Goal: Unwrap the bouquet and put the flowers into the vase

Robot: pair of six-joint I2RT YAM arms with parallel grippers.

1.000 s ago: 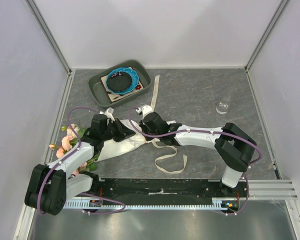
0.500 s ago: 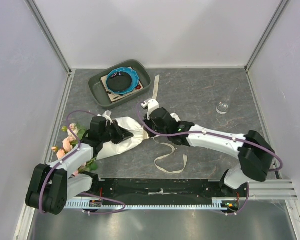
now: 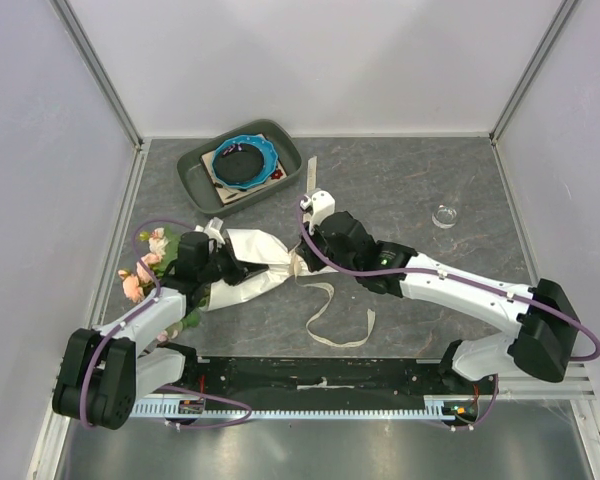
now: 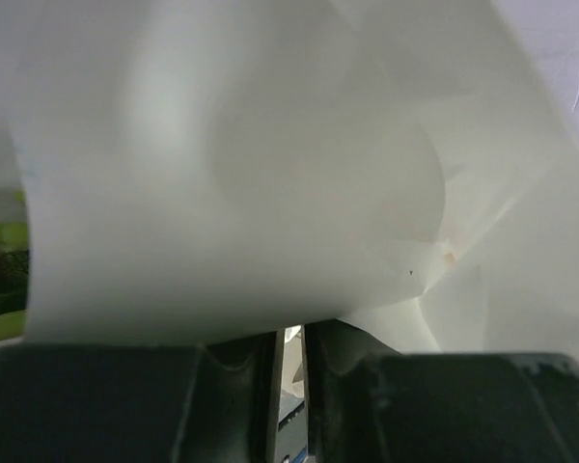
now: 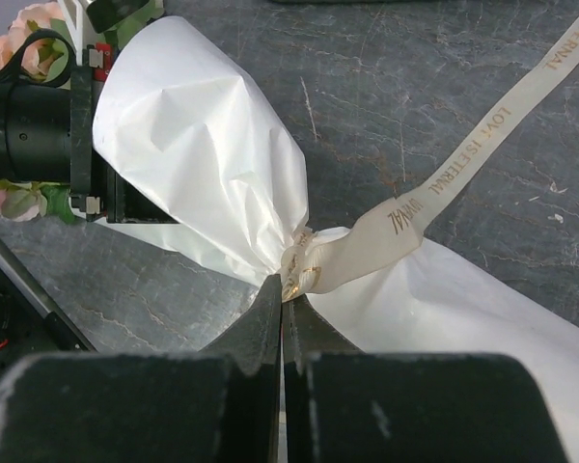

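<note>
The bouquet (image 3: pixel 252 262) lies on its side near the left edge of the table (image 3: pixel 400 180), with the pink and cream flowers (image 3: pixel 143 268) pointing at that edge and the narrow tip of the paper pointing at the middle. The left claw (image 3: pixel 236 272) is nearly closed and clamps the wide part of the paper; its own camera sees little but white paper. The right claw (image 5: pixel 286 289) has its jaws fully together, with the tips touching the knot (image 5: pixel 305 264) where the ribbon (image 5: pixel 482 135) ties the paper. Whether any ribbon is nipped between them I cannot tell. One loose end of ribbon curls toward the near edge. The vase (image 3: pixel 444 215) stands upright near the right edge, well apart from the bouquet. A grey tray (image 3: pixel 193 172) sits in the far left corner
</note>
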